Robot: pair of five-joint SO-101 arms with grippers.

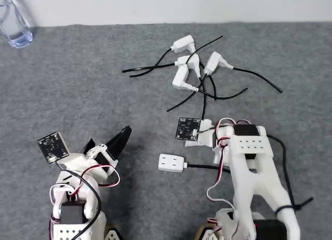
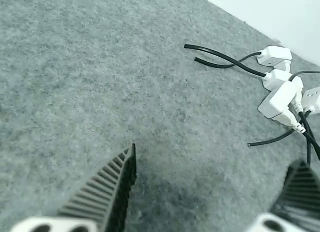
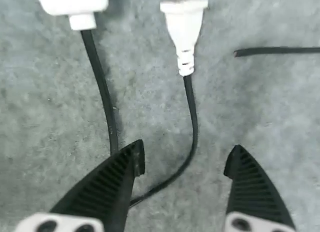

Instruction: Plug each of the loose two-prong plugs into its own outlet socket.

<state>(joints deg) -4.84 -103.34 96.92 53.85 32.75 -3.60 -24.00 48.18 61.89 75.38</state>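
Observation:
Several white plug and socket pieces [image 1: 188, 61] with black cords lie tangled at the far middle of the grey mat; the left wrist view has them [image 2: 280, 94] well ahead. A white outlet block [image 1: 171, 162] lies nearer, its cord running under the right arm. My left gripper [image 1: 106, 141] [image 2: 215, 159] is open over bare mat, holding nothing. My right gripper [image 3: 187, 152] is open just above the mat, with a white two-prong plug [image 3: 183, 21] ahead of it and that plug's black cord [image 3: 192, 117] running between the fingers. A white block [image 3: 72, 4] lies beside the plug.
A clear plastic container [image 1: 14, 25] stands at the far left corner. The mat ends at a white strip [image 1: 166, 6] along the back. Bare grey mat [image 1: 78, 79] lies between the left arm and the plug pile.

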